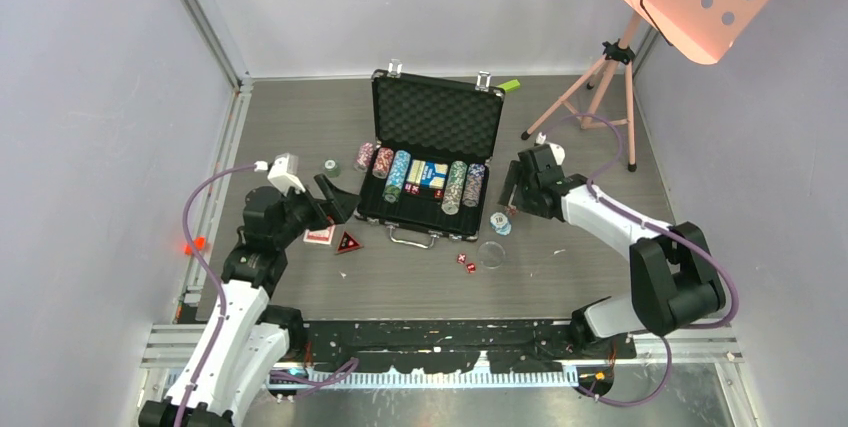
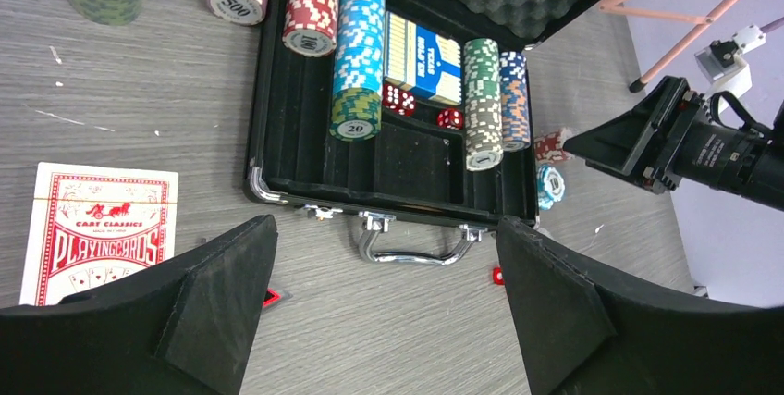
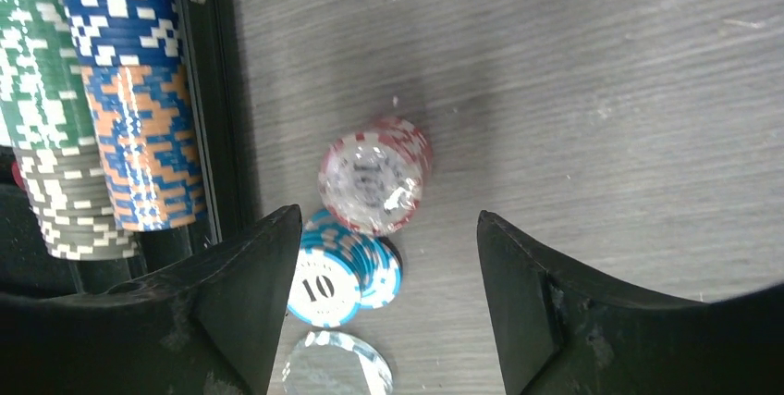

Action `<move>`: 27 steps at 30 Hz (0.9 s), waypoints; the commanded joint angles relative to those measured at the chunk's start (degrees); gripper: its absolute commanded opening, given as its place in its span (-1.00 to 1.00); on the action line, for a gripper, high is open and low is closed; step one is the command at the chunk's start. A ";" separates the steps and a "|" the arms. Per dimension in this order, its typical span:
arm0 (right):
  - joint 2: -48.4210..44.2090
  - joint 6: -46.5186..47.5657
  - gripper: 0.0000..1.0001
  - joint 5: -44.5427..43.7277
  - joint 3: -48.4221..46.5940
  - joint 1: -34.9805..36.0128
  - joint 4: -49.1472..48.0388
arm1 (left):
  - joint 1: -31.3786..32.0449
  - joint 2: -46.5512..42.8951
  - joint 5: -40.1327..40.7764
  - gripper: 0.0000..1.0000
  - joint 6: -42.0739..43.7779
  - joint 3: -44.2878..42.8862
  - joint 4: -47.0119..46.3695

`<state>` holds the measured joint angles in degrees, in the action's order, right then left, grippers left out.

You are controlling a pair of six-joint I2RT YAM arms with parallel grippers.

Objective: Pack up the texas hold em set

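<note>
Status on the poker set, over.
Left gripper open, empty; right gripper open near red chip stack. Briefcase open. Card deck, red triangle, two dice, clear disc outside on table. Nothing blocking.

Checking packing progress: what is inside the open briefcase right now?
Inside the briefcase lie rows of chips, a blue card box and three red dice. Whatever sits beneath the chips and box is covered.
</note>
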<state>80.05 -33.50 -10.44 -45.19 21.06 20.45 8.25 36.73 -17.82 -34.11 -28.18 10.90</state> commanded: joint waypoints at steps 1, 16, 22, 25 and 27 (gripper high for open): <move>2.59 0.24 0.50 -1.00 -3.27 0.26 -4.75 | -0.08 2.12 -1.17 0.81 0.07 -1.81 -4.56; 4.75 -0.76 -0.05 -2.85 -3.54 0.30 -5.30 | -0.03 4.29 -4.06 0.65 -0.89 -3.88 -5.49; -2.60 0.87 -0.13 -5.67 -3.89 0.09 -2.25 | 0.28 8.02 -7.95 0.61 -2.54 -5.25 -7.29; -5.53 1.20 -0.16 -4.73 -5.19 -0.11 0.18 | 2.01 10.83 -7.96 0.60 -2.63 -6.37 -8.26; -6.80 1.21 -0.16 -3.03 -6.15 -0.14 1.49 | 3.64 12.37 -7.13 0.60 -2.52 -6.88 -9.28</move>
<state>77.60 -33.12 -13.65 -47.57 21.04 20.14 9.41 47.03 -23.51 -36.05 -31.94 6.20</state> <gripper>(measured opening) 0.491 0.804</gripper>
